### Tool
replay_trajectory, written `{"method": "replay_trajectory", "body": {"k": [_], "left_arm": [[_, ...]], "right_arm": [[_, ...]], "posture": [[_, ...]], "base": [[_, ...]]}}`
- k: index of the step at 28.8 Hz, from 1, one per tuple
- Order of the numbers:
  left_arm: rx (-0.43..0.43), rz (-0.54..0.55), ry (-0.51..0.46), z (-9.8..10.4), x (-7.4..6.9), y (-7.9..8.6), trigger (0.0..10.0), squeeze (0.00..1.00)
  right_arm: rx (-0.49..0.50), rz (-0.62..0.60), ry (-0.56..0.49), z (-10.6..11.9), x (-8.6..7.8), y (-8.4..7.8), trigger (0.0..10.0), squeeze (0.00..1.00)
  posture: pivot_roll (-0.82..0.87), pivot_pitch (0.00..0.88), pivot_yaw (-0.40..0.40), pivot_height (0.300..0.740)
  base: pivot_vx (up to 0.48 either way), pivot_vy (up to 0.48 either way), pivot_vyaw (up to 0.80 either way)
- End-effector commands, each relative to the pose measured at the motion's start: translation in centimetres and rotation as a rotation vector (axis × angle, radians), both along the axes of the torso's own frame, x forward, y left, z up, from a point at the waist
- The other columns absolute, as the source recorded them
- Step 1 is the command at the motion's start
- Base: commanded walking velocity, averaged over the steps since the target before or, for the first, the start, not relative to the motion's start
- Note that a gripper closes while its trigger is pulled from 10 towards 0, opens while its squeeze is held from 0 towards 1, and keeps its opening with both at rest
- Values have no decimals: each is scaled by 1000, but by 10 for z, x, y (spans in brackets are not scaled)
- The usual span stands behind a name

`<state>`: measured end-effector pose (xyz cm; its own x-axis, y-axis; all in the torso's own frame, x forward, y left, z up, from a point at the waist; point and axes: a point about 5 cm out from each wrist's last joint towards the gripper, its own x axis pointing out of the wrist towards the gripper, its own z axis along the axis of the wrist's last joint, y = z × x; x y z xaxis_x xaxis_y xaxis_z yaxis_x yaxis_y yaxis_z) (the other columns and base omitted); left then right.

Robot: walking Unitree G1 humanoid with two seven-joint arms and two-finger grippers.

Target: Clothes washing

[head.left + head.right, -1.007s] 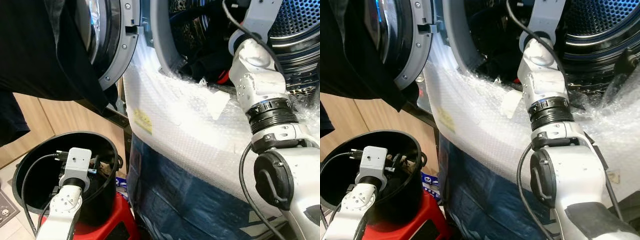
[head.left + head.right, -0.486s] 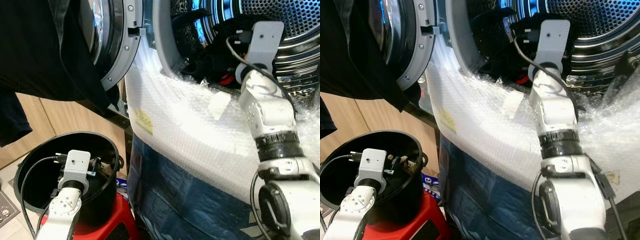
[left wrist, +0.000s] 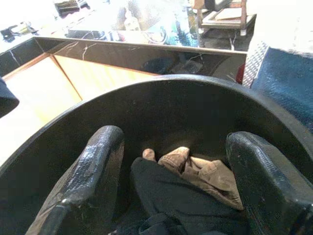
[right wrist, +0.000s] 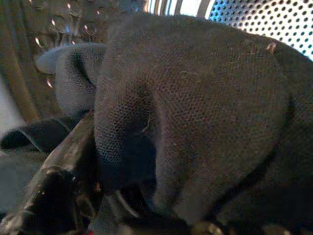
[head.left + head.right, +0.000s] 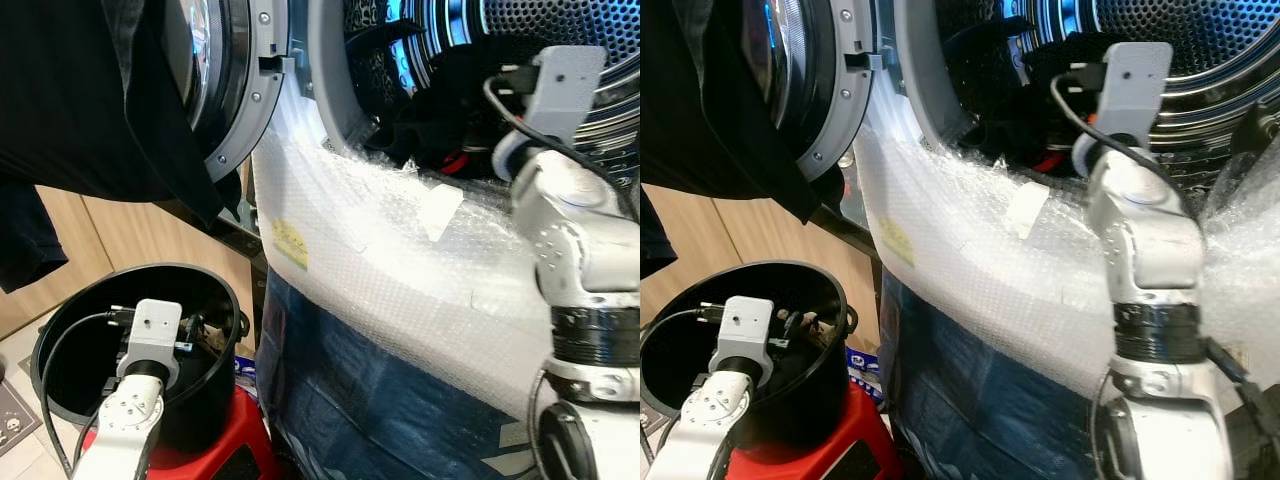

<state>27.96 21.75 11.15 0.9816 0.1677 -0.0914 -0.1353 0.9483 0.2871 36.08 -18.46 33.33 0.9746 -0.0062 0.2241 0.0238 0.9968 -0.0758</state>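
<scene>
1. Right wrist view: the right claw (image 4: 112,196) is pushed into dark clothes (image 4: 195,107) inside the washer drum (image 5: 1200,50), upper right of the head view. Fabric drapes over one finger; whether it pinches, I cannot tell.
2. Left claw (image 3: 171,196) hangs spread inside the black bucket (image 5: 70,310), lower left, over a tan and black garment (image 3: 195,171), probably ready for the next grab.
3. The crumpled clothes show no clear long axis.
</scene>
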Motion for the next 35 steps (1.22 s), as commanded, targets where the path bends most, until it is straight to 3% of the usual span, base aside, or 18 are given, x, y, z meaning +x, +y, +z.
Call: {"method": "replay_trajectory", "body": {"k": [1, 8, 11, 14, 16, 17, 18, 19, 20, 21, 22, 26, 29, 35], "left_arm": [[11, -10, 2, 1, 0, -3, 10000, 0], [12, -28, 11, -1, -1, -5, 10000, 0], [13, -32, 11, -1, -2, -6, 10000, 0], [12, -33, 10, -1, -2, -6, 10000, 0], [12, -42, 12, -2, -2, -8, 10000, 0], [12, -42, 12, -2, -2, -8, 10000, 0], [12, -45, 12, -2, -1, -9, 10000, 0], [12, -46, 13, -2, -1, -9, 10000, 0], [12, -47, 12, -2, -1, -9, 10000, 0], [11, -48, 12, -2, 0, -9, 10000, 0], [11, -46, 11, -1, 0, -9, 10000, 0], [10, -44, 9, -1, 0, -9, 10000, 0], [13, -45, 6, 1, 2, -8, 10000, 0], [16, -44, 3, 2, 2, -6, 10000, 0]], "right_arm": [[-20, 17, 1, 2, -6, -5, 10000, 1000], [-165, 75, 14, -1, -21, -17, 10000, 1000], [-162, 75, 11, 2, -23, -20, 10000, 1000], [-167, 143, 4, 4, -29, -14, 10000, 1000], [-169, 323, -11, 4, -39, 2, 10000, 1000], [-169, 323, -11, 4, -39, 2, 10000, 1000], [-232, 388, -23, 2, -44, 8, 10000, 910], [-300, 404, -24, -1, -47, 10, 10000, 424], [-348, 407, -18, -4, -48, 11, 10000, 0], [-387, 408, -8, -7, -49, 11, 10000, 0], [-321, 408, -15, -4, -49, 10, 10000, 0], [-285, 448, -30, -2, -53, 11, 10000, 0], [-324, 600, -94, 1, -68, 28, 10000, 0], [-288, 438, -54, 3, -53, 15, 10000, 0]], "posture": [[194, 18, -72, 740], [189, 2, -72, 740], [189, 1, -72, 740], [189, 0, -72, 740], [183, 0, -72, 740], [183, 0, -72, 740], [182, 0, -71, 740], [183, 0, -70, 740], [183, 0, -70, 740], [185, 0, -72, 740], [186, 0, -70, 740], [189, 1, -68, 740], [188, 8, -61, 740], [183, 1, -58, 740]], "base": [[0, 0, 0], [0, 0, 0], [0, 0, 0], [0, 0, 0], [0, 0, 0], [0, 0, 0], [0, 0, 0], [0, 0, 0], [0, 0, 0], [0, 0, 0], [0, 0, 0], [0, 0, 0], [0, 0, 0], [0, 0, 0]]}}
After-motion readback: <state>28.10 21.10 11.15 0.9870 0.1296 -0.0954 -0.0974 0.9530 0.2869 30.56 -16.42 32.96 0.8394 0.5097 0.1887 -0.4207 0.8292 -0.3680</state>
